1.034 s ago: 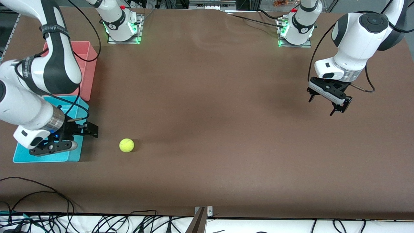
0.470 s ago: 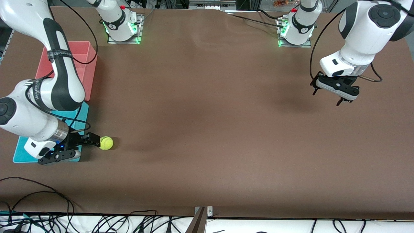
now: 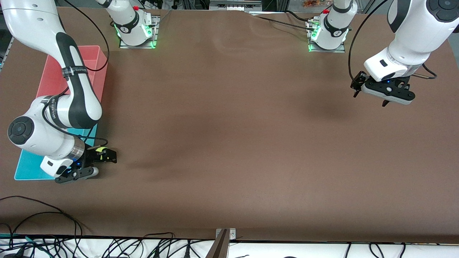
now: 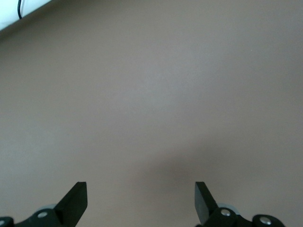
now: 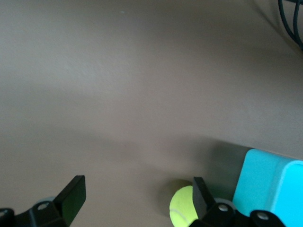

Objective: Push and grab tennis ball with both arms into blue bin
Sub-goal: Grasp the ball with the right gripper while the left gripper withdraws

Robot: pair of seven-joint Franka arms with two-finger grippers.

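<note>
The tennis ball (image 3: 101,150) sits on the table (image 3: 229,143) toward the right arm's end, just beside the blue bin (image 3: 27,167) and outside it. It lies well below the spread fingers of the right gripper (image 3: 104,156), in line with one fingertip (image 5: 201,191), as the right wrist view shows; the other fingertip stands well apart from it. The fingers are apart, not clamped on the ball (image 5: 185,213). From the front only a sliver of yellow-green peeks out from the black gripper body, and in the wrist view the ball is partly cut off at the frame's edge.

The blue bin (image 5: 267,189) is largely covered by the right arm (image 3: 53,118); nothing can be made out in the part that shows. The pink bin (image 3: 96,66) stands just beside it, farther from the front camera, and its visible part holds nothing; the rest is hidden by the arm.

The left gripper (image 3: 371,96) hangs over bare table toward the left arm's end, its fingers (image 4: 75,201) spread wide and holding nothing
</note>
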